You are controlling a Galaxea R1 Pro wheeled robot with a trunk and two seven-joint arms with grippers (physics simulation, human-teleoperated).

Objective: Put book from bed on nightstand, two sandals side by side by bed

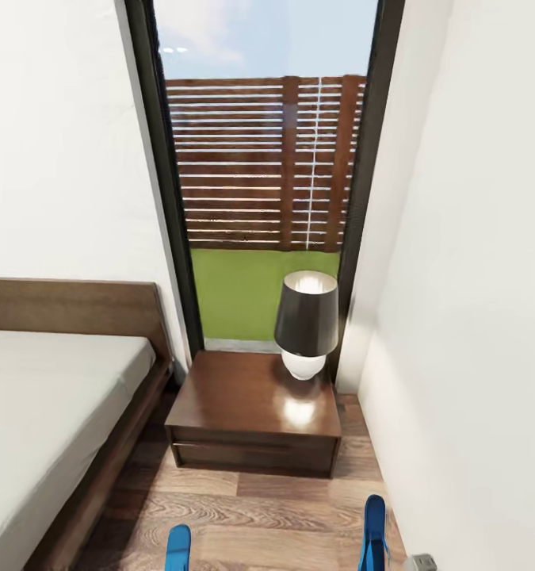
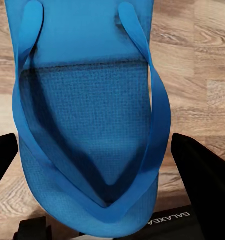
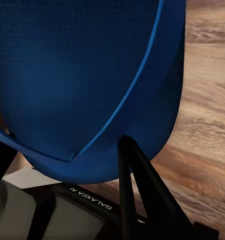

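Two bright blue sandals poke up at the bottom edge of the head view, one at the left (image 1: 177, 547) and one at the right (image 1: 374, 527), above the wood floor. In the left wrist view a sandal (image 2: 92, 75) is held with its top side to the camera, with its straps showing, and my left gripper (image 2: 95, 140) is shut on its sides. Close up in the right wrist view, the other sandal (image 3: 82, 65) sits in my right gripper (image 3: 60, 145), one black finger (image 3: 137, 190) against its edge. The bed (image 1: 45, 396) is at the left and the nightstand (image 1: 243, 396) straight ahead. The book is out of view.
A dark-shaded lamp (image 1: 307, 321) stands on the nightstand's right half. Behind it is a tall dark-framed window (image 1: 263, 159). A white wall (image 1: 473, 317) closes the right side, leaving a narrow strip of plank floor (image 1: 267, 515) between bed and wall.
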